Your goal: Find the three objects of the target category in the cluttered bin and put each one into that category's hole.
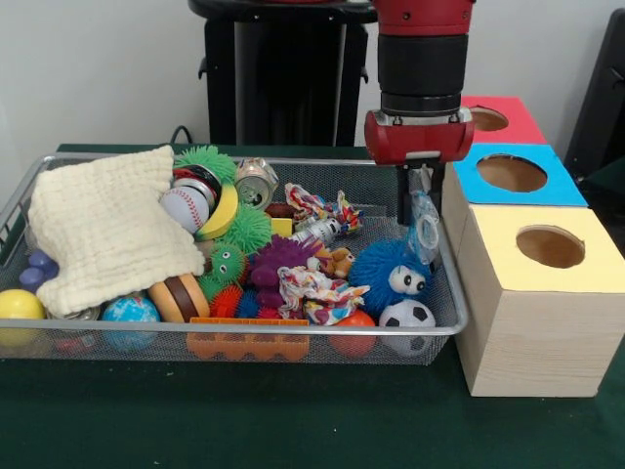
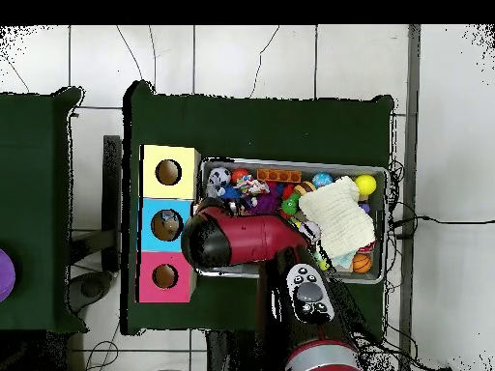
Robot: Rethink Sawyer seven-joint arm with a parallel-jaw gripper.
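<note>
Across the table in the front view, the gripper (image 1: 418, 200) hangs over the right end of the cluttered bin (image 1: 39, 168), its dark jaws closed on a clear plastic bottle (image 1: 425, 230) that dangles just inside the bin's right wall, above a blue fuzzy ball (image 1: 389, 274) and a soccer ball (image 1: 406, 320). Beside the bin stand three wooden boxes, each with one round hole: a yellow box (image 1: 532, 293) nearest, a blue box (image 1: 514, 176) behind it, and a red box (image 1: 503, 119) farthest, partly hidden by the arm. A cream cloth (image 1: 103, 230) covers the bin's left part and hides what lies beneath; a baseball (image 1: 184, 208), a silver can (image 1: 256, 183) and a globe ball (image 1: 130, 313) show around it. Other bottles cannot be made out among the clutter. From above, in the overhead view, the red arm (image 2: 242, 240) covers the bin's lower left portion and hides gripper and bottle; the three boxes line the bin's left side, and the cloth (image 2: 335, 214) lies toward its right.
</note>
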